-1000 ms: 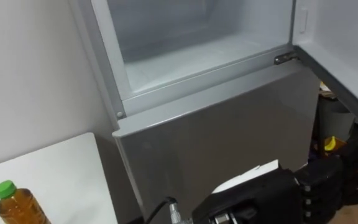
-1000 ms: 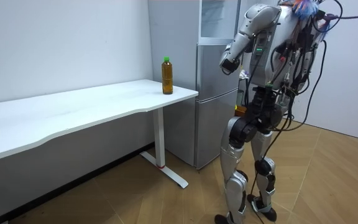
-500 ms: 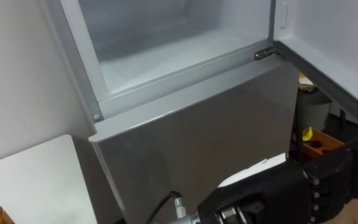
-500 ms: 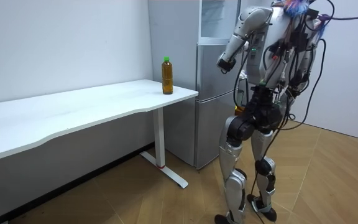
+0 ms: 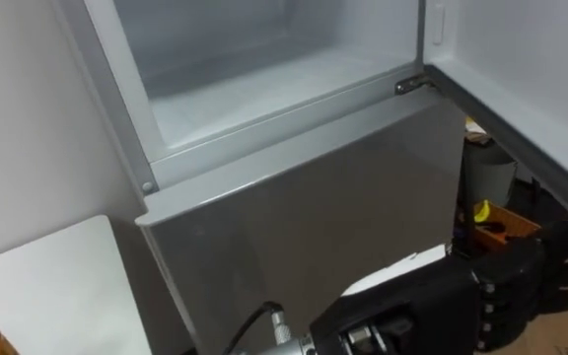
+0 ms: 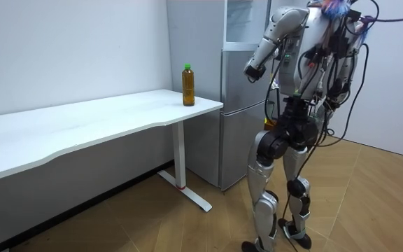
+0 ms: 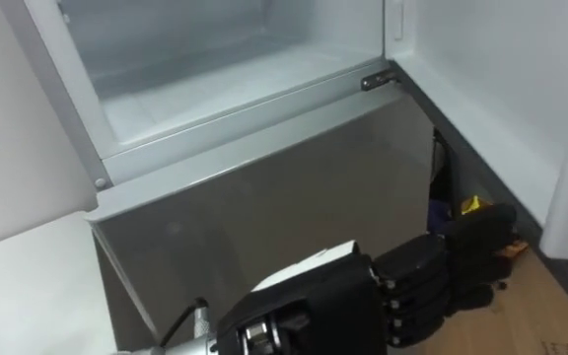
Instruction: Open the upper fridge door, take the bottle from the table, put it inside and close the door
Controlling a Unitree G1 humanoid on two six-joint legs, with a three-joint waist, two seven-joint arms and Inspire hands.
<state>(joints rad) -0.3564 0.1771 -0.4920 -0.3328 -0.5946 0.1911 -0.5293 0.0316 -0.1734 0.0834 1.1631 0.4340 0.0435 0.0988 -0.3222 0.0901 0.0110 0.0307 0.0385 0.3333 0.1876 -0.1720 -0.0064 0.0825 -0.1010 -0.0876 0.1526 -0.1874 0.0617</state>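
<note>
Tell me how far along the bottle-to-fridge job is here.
Done: the upper fridge compartment stands open. In hand: the left hand is raised before the lower door, without the bottle. Left: the bottle stands on the white table, not yet fetched or placed inside.

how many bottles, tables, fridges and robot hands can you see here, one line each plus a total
bottle: 1
table: 1
fridge: 1
left robot hand: 1
total: 4
</note>
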